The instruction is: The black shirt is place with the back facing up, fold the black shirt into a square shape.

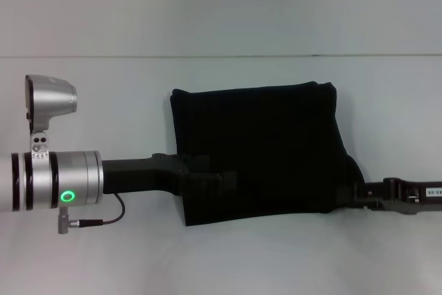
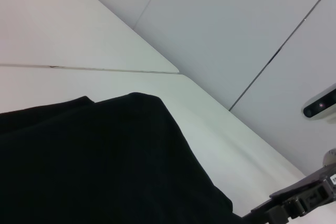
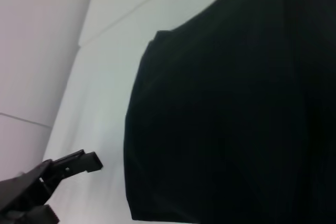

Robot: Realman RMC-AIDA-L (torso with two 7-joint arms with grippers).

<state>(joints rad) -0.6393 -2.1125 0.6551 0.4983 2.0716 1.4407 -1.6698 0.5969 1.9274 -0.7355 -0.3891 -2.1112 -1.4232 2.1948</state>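
Both pincers sit at the near corners of the black shirt (image 1: 259,153), which lies folded into a compact, roughly square block on the white desk (image 1: 103,260). Left pincer (image 1: 219,179) reaches in over the near left part of the cloth; right pincer (image 1: 359,195) meets the near right corner from the outer side. The left one has no cloth gripped between its fingers; whether the right one has any cannot be told, dark against dark. Judging by the layout, the shirt stretches away from both arms, the right one closer to its own corner than the left.
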